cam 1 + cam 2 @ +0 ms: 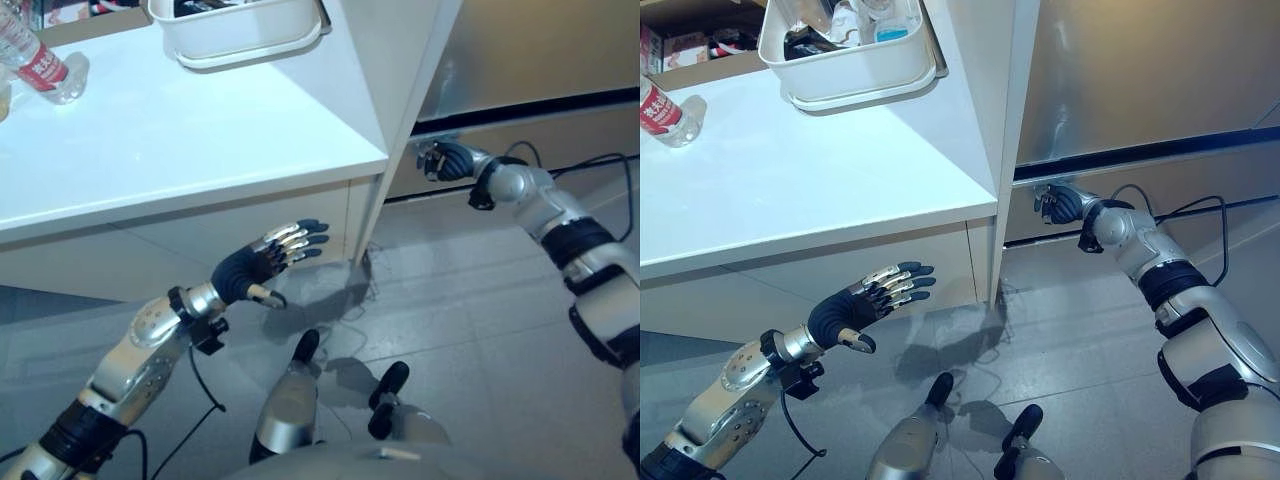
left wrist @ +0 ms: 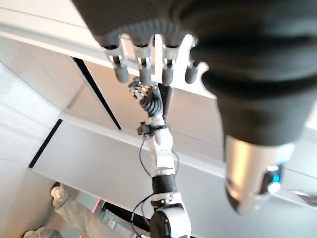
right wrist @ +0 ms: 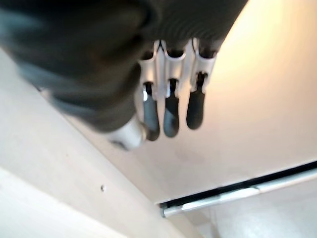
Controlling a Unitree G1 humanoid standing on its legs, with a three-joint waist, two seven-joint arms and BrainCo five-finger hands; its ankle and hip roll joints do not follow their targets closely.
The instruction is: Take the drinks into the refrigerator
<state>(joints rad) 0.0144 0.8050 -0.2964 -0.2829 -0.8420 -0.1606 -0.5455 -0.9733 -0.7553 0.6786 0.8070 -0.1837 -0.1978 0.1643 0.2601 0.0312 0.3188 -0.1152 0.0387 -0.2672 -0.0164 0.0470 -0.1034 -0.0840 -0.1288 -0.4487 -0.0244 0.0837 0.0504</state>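
A clear bottle with a red label [image 1: 35, 60] stands at the far left of the white table [image 1: 180, 150]. A white basket [image 1: 855, 75] at the table's back edge holds several drink containers [image 1: 890, 20]. To the right stands the refrigerator with a silver door [image 1: 1140, 70] and a dark seam [image 1: 530, 108] across it. My right hand [image 1: 440, 160] is at the seam's left end with its fingers curled; the wrist view shows a metal bar handle [image 3: 218, 201] apart from its fingertips [image 3: 171, 121]. My left hand [image 1: 270, 262] hovers open in front of the table's front edge, holding nothing.
A white upright panel [image 1: 395, 90] stands between the table and the refrigerator. Grey tiled floor [image 1: 470, 320] lies below both arms. Shelves with boxes [image 1: 700, 45] show behind the table at the far left.
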